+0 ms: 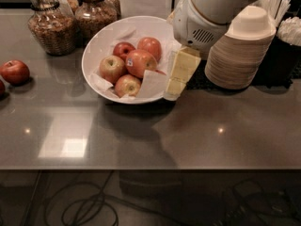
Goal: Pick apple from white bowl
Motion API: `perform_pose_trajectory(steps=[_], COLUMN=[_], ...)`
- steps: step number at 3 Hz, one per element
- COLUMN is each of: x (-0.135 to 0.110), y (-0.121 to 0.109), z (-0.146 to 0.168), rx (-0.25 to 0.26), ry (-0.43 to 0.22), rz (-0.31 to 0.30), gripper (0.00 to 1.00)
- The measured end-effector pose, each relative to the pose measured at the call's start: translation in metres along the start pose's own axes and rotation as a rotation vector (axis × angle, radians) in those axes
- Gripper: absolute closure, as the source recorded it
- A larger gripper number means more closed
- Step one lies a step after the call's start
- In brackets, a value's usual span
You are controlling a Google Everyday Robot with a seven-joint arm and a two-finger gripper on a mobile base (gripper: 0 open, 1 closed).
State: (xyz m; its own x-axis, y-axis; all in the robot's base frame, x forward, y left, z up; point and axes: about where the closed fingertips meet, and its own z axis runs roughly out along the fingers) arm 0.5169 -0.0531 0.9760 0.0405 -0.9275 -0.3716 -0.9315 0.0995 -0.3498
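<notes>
The white bowl [94,45] stands at the back middle of the grey counter, lined with crumpled white paper. It holds several apples. The largest apple [140,63], red-orange with a small white-and-blue sticker, lies in the middle of the pile. A smaller dark red apple [123,49] and another red one [150,46] lie behind it, and two yellow-green blushed apples [112,68] lie at the front left. My gripper [173,92], pale yellow under a white wrist, hangs over the bowl's right rim, just right of the sticker apple and not touching it.
Two red apples lie on the counter at the far left. Two glass jars [48,25] stand behind the bowl at the left. A stack of beige disposable bowls [240,55] stands close on the right, beside a dark container of utensils [288,36].
</notes>
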Motion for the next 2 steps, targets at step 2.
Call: perform_pose_trajectory(steps=[2], x=[0.0016], y=[-0.006], z=[0.0047], rx=[0.016], ry=[-0.024], rz=[0.023], gripper=[0.0])
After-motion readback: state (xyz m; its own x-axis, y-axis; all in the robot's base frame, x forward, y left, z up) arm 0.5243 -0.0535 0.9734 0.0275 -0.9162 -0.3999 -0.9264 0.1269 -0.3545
